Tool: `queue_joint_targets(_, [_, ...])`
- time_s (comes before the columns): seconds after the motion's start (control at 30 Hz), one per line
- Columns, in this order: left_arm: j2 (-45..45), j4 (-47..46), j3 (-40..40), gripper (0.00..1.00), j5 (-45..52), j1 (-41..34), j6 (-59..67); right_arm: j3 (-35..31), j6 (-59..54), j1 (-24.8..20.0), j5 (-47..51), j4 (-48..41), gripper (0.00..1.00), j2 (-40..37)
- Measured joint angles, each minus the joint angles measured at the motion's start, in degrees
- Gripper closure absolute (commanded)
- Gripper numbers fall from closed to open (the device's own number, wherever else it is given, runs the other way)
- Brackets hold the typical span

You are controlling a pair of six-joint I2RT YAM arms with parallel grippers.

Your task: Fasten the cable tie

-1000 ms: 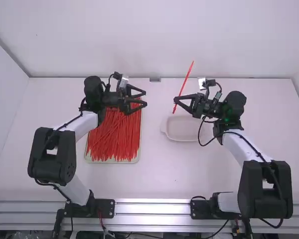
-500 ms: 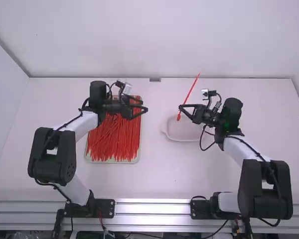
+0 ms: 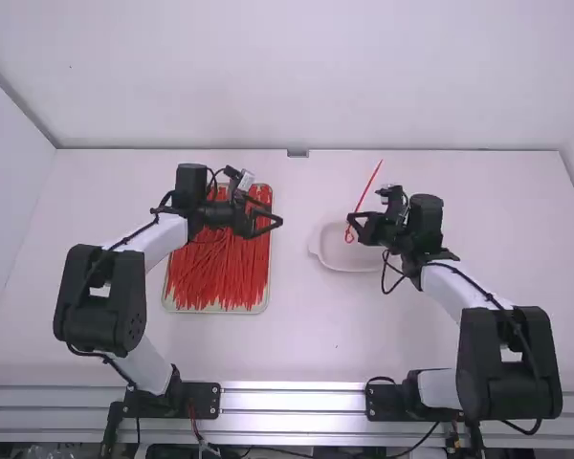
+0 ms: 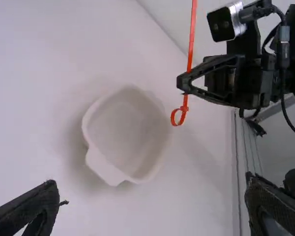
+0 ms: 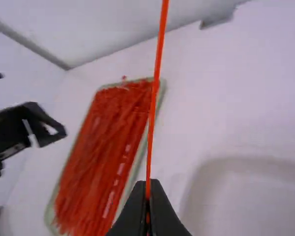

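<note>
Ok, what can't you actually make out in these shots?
- Cable tie loop: closed below the right tool in the left wrist view, but too small to tell whether its head has locked; in the right wrist view, that tool's own fingers hide it.
- Tie's tail tip: cut off by the top edge in both wrist views.
- Tray: far end partly hidden under the left tool in the high view.

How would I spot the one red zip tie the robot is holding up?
Find the white bowl right of the table's middle. By it, the right gripper pinches one cable tie. Unlike the ones heaped on the tray, it sticks up alone with a small loop at its lower end.
</note>
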Motion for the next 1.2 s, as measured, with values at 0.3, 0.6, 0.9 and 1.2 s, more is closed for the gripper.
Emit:
queue_joint_targets(0.3, [0.0,-0.4,0.0,0.01,-1.7,0.0,0.6,0.0,-2.5,5.0,18.4,-4.9,1.00,0.0])
queue_joint_targets(0.6, [0.0,-0.4,0.0,0.01,-1.9,0.0,0.7,0.0,-3.0,8.6,27.2,0.7,1.00,7.0])
queue_joint_targets(0.9, [0.0,-0.6,0.0,0.01,-1.9,0.0,0.8,0.0,-3.1,8.6,28.4,3.7,0.95,11.9])
queue_joint_targets(1.2, [0.0,-0.6,0.0,0.01,-2.2,0.0,0.8,0.0,-3.2,8.4,28.6,4.2,0.50,11.9])
